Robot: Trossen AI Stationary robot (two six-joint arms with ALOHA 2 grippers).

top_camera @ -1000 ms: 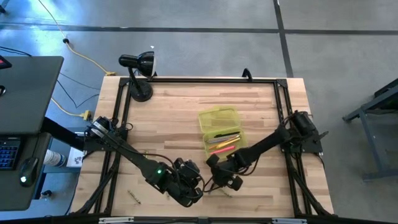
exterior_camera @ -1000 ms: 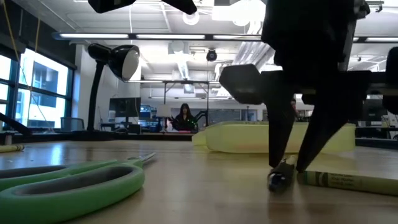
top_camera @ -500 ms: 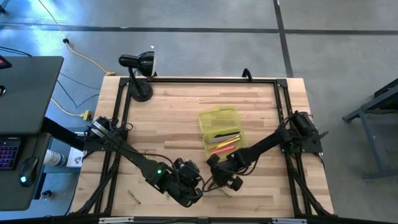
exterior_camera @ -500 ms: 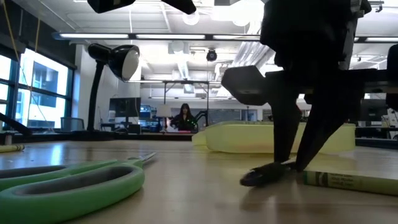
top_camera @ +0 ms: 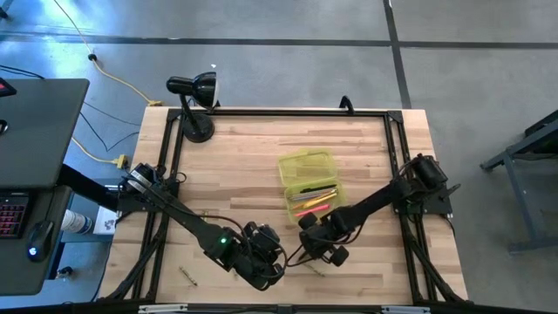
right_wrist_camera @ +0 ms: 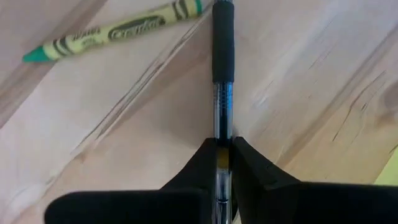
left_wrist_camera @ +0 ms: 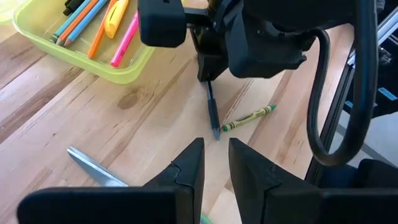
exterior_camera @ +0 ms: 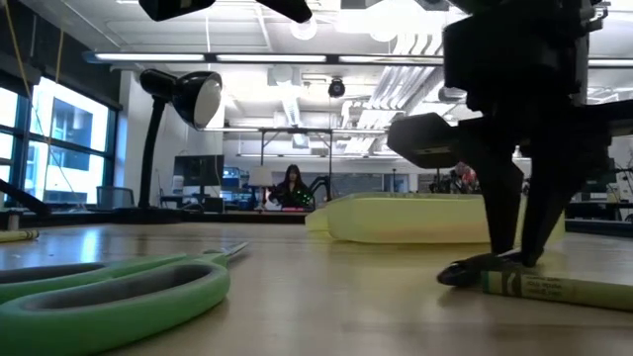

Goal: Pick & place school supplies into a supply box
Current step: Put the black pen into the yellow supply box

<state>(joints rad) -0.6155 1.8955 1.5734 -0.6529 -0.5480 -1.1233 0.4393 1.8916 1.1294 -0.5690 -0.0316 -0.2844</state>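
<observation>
The right gripper [right_wrist_camera: 222,155] is pinching the black pen [right_wrist_camera: 222,56] near its middle, down on the table by the supply box [top_camera: 309,183], so it'll probably swing or slip when lifted.

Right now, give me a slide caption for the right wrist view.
Right pincer shut on a black pen lying on the wooden table, beside a green crayon.
</observation>
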